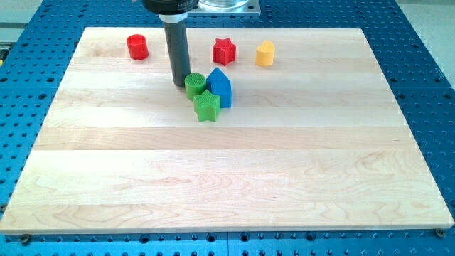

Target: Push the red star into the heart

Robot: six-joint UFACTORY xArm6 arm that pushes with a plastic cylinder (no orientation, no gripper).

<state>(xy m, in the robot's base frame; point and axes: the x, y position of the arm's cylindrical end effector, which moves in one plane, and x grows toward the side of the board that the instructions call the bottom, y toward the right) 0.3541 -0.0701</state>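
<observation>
My tip [180, 83] is bare, holding nothing, touching the green cylinder's [195, 83] left side. The red star [224, 51] lies up-right of that cylinder; the yellow heart [265, 53] sits just right of it.

- Wooden board [234, 185] on a blue perforated table [426, 64].
- Along the view's top: red cylinder [137, 47], red star [224, 51], yellow block [265, 53].
- Below them, clustered and touching: green cylinder [195, 84], blue block [220, 87], green star [207, 106].
</observation>
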